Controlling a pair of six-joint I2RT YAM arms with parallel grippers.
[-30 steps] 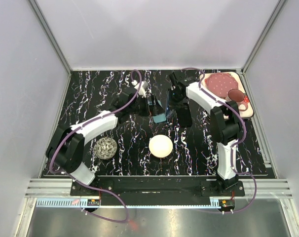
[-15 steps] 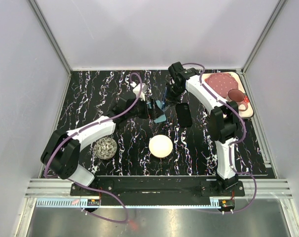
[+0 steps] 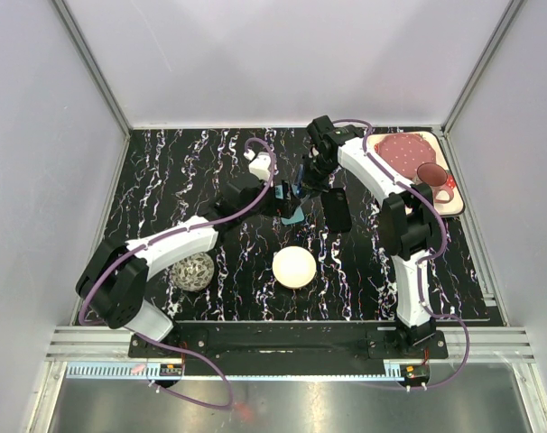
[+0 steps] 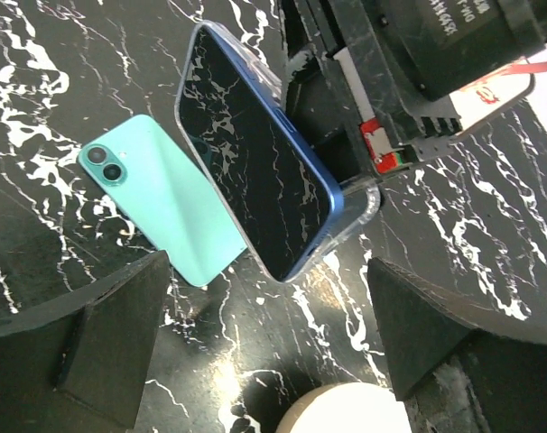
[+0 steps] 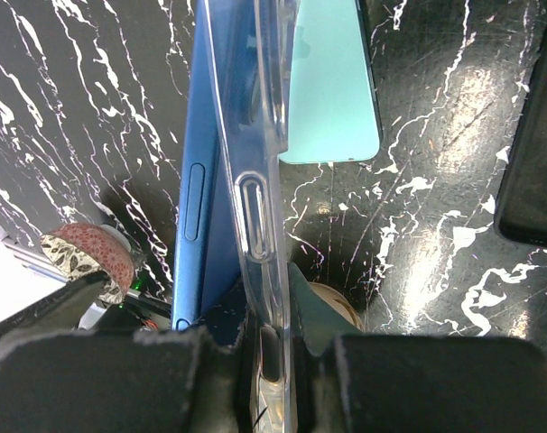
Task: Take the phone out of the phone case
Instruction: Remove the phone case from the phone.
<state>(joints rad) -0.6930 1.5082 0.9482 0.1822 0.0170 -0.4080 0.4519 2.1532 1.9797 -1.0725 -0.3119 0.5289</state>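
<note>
Marbled table (image 3: 165,171); outstretched right claw (image 5: 269,352) tight on phone case (image 5: 253,162), left claw (image 4: 264,325) wide.

Cut off at the top edge of the right wrist view: far ends of the phone case (image 5: 255,135), the blue phone (image 5: 206,180) and the green phone (image 5: 332,90). Clipped at the right edge: black phone (image 5: 535,162). Mostly hidden behind blurred fingers (image 5: 418,379) of the right gripper (image 5: 273,343): white dish (image 5: 343,307). From above, too small to tell how far the blue phone sits in its case.
</note>
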